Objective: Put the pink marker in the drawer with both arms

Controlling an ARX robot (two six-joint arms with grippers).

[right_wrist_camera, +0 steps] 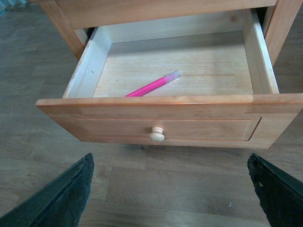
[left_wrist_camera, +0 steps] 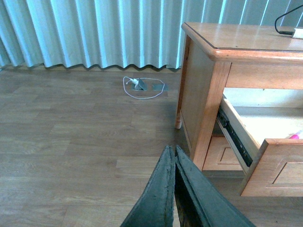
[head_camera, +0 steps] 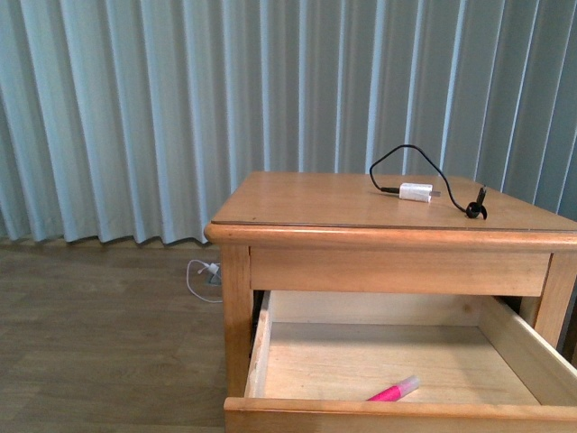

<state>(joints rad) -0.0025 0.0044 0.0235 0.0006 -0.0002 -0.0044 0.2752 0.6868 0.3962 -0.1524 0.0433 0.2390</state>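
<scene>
A white charger (head_camera: pixel 416 191) is lying on the worktop (head_camera: pixel 315 198), upper right. The pink marker (head_camera: pixel 394 390) is resting inside the drawer (head_camera: pixel 361 361).

The left gripper (left_wrist_camera: pixel 173 151) has matte black fingers (left_wrist_camera: pixel 158 198) tapering to narrow tips. The right gripper (right_wrist_camera: pixel 169 163) has matching, finely textured fingers.

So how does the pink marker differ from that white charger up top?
The pink marker is a slim, bright pink stick; the white charger is a stubby block. The marker lies inside the open drawer; the charger sits on the nightstand top. The charger has a black cable plugged in; the marker has nothing attached. Both are small and lie flat on wood.
</scene>
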